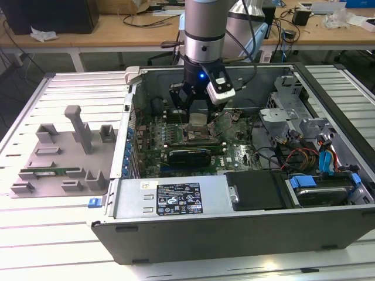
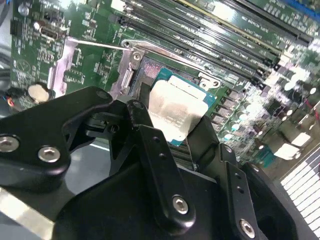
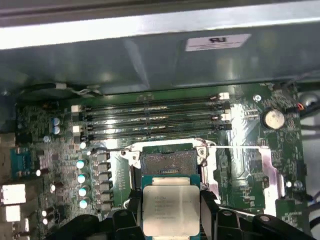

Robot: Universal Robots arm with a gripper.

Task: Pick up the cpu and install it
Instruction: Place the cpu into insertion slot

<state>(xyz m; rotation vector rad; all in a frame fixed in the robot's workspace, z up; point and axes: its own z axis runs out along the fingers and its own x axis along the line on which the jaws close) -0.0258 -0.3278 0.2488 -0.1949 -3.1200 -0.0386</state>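
The cpu [image 3: 170, 210] is a flat square chip with a silvery top and a thin green rim. My gripper [image 3: 170, 216] is shut on it, one black finger [image 3: 133, 212] on each of two opposite edges. It hangs just above the motherboard, beside the open socket [image 3: 167, 160], whose metal frame and lever stand bare. In the second wrist view the cpu [image 2: 175, 110] is tilted between the black fingers [image 2: 150, 145] over the socket [image 2: 148, 70]. In the exterior view the gripper [image 1: 198, 116] reaches down inside the open computer case [image 1: 234, 228] over the socket [image 1: 196, 136].
Memory slots [image 3: 150, 120] run beside the socket. The case wall [image 3: 150, 55] stands close behind them. A drive cage and cables [image 1: 304, 146] are at the exterior view's right. A grey fixture tray [image 1: 58, 158] with a green memory stick [image 1: 44, 173] lies outside the case at the left.
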